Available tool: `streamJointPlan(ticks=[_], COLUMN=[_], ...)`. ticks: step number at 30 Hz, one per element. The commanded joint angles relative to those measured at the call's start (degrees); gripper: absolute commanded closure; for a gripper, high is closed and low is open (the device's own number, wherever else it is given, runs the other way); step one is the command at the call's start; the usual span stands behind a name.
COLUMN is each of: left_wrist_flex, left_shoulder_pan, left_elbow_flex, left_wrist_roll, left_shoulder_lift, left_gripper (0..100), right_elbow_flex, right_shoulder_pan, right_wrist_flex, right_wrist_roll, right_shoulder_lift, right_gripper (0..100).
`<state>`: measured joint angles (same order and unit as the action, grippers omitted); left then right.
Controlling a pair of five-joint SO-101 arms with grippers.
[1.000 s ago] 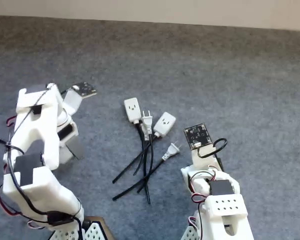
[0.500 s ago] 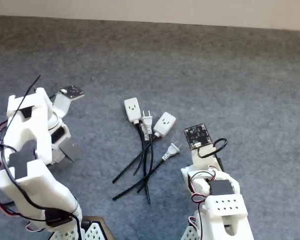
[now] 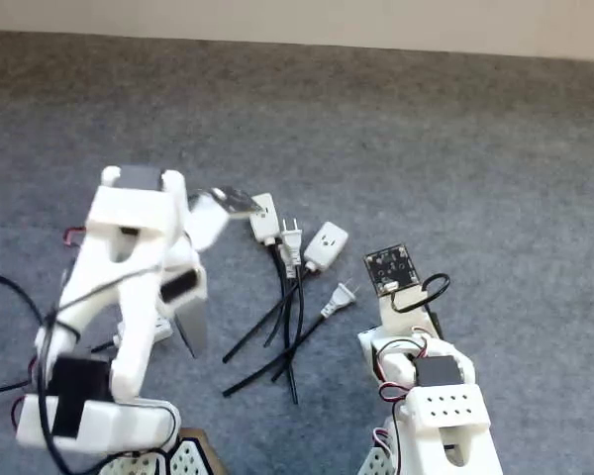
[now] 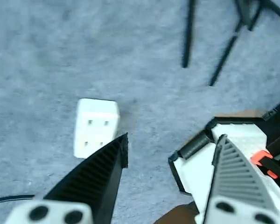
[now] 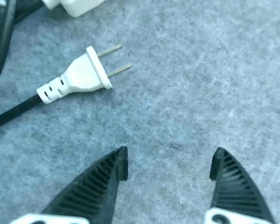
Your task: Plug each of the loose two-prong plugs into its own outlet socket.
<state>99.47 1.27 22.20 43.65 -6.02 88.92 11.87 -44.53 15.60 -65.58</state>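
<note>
Swung inward toward the cords (image 3: 297, 307), my left gripper (image 4: 171, 144) gapes beside an outlet socket (image 4: 95, 127) — but my right gripper (image 5: 170, 161), likewise open and empty, sits nearer the loose plug (image 5: 86, 74), which lies just ahead, off to the left of my jaw gap.

Desk (image 3: 475, 129) was covered in a grey felt-like mat (image 3: 99, 99), fuzzy and slightly mottled, with fibres visible up close in the wrist views. A pale beige strip (image 3: 396, 20) ran along the far edge in the high view; couldn't tell if it was wall or bare top. A small brown board (image 3: 203, 435) showed at the near edge. Light was soft and even, shadows faint.
</note>
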Motion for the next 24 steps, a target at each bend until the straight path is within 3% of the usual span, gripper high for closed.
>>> streamJointPlan(ticks=[1,7,12,20,24], left_wrist_flex=[-2.11,-7.47,-11.08,-30.68,-34.29], left_shoulder_pan=[-0.04,18.51,30.99,29.05,26.68], left_elbow_flex=[5.67,5.67,6.02,17.45,23.08], left_wrist_roll=[0.44,16.7,36.04,36.13,36.13], left_shoulder_lift=[-6.73,-6.02,-6.2,-5.67,-6.11], left_gripper=[70,70,70,70,70], right_elbow_flex=[-0.13,-0.13,-0.13,-0.13,-0.13], right_shoulder_pan=[0.48,0.48,0.48,0.48,0.48], right_wrist_flex=[0.84,0.84,0.84,0.84,0.84], right_wrist_roll=[0.53,0.53,0.53,0.53,0.53], right_shoulder_lift=[-0.66,-0.57,-0.57,-0.57,-0.57], right_gripper=[72.1,72.1,72.1,72.1,72.1])
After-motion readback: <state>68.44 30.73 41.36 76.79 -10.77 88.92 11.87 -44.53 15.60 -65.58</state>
